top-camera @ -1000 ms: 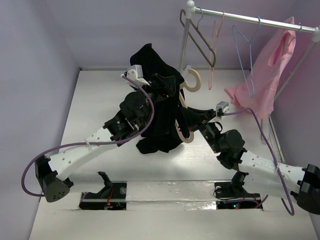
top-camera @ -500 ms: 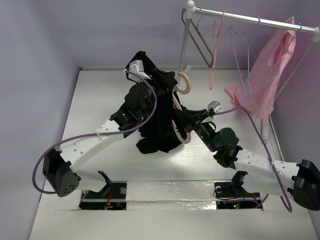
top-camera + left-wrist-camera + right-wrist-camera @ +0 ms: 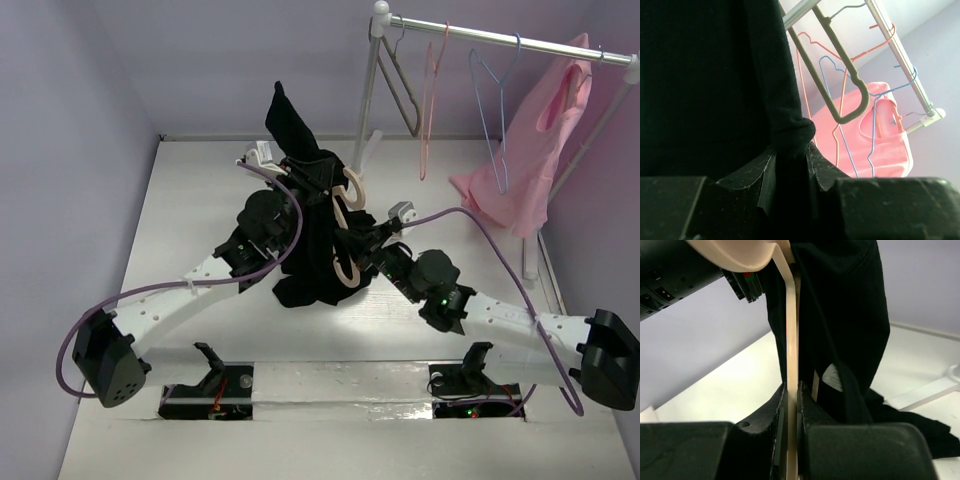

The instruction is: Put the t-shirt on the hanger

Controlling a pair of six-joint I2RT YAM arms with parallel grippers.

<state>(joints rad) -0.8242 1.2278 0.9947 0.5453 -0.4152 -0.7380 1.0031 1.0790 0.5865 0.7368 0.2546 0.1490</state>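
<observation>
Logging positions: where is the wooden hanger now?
Mid-table in the top view, the hanger is clamped by the right gripper, jaws shut, alongside the hanging t-shirt.

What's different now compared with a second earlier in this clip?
The right end effector carried the hanger leftward in the top view, so its hook now sits nearer the t-shirt. The left end effector drew the t-shirt into a taller, narrower column. Both grips held: left on cloth, right on a hanger arm. The rack and pink garment stayed put.
</observation>
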